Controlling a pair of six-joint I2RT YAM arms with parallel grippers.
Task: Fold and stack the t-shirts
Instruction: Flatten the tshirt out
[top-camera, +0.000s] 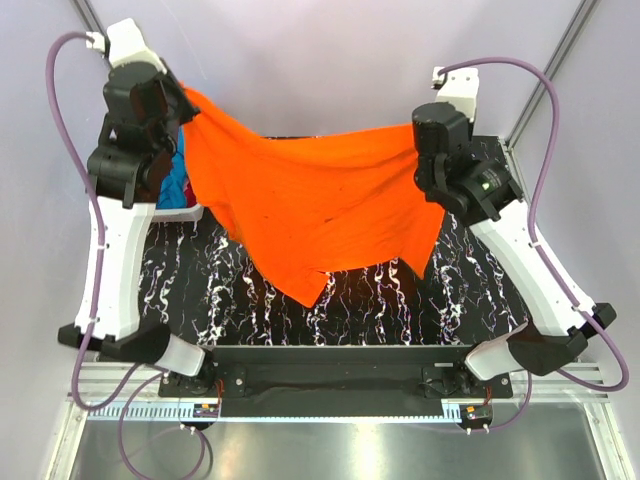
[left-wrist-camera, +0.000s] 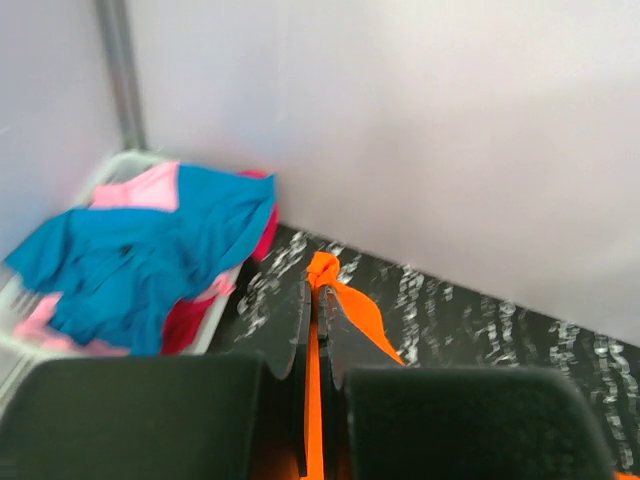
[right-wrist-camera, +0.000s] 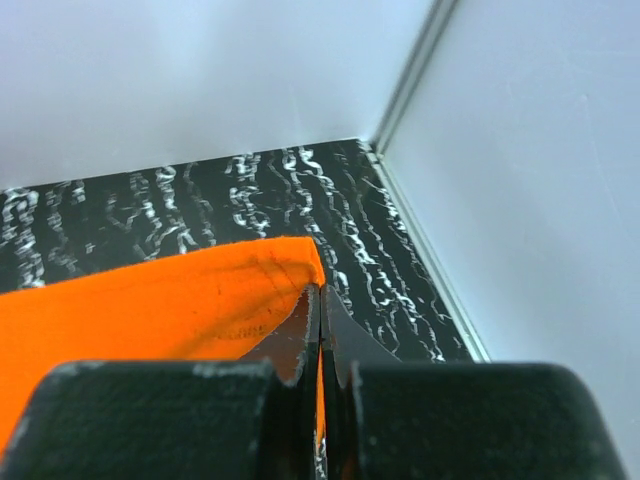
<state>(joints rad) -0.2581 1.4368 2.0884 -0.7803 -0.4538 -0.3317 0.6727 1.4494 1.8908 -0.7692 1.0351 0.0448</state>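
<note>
The orange t-shirt (top-camera: 310, 200) hangs spread in the air between both arms above the black marbled table (top-camera: 380, 310). My left gripper (top-camera: 186, 98) is shut on its upper left corner; orange cloth (left-wrist-camera: 345, 295) shows pinched between the jaws of that gripper (left-wrist-camera: 319, 292). My right gripper (top-camera: 416, 135) is shut on the upper right corner, the orange cloth (right-wrist-camera: 150, 305) lying left of the closed gripper (right-wrist-camera: 321, 293). Teal-blue (left-wrist-camera: 150, 250), pink (left-wrist-camera: 145, 187) and red (left-wrist-camera: 185, 320) t-shirts lie heaped in the basket at the far left.
The white slatted basket (left-wrist-camera: 112, 170) stands at the table's far left corner, partly behind my left arm in the top view (top-camera: 190, 212). Grey walls and a metal post (right-wrist-camera: 405, 75) close the back and right sides.
</note>
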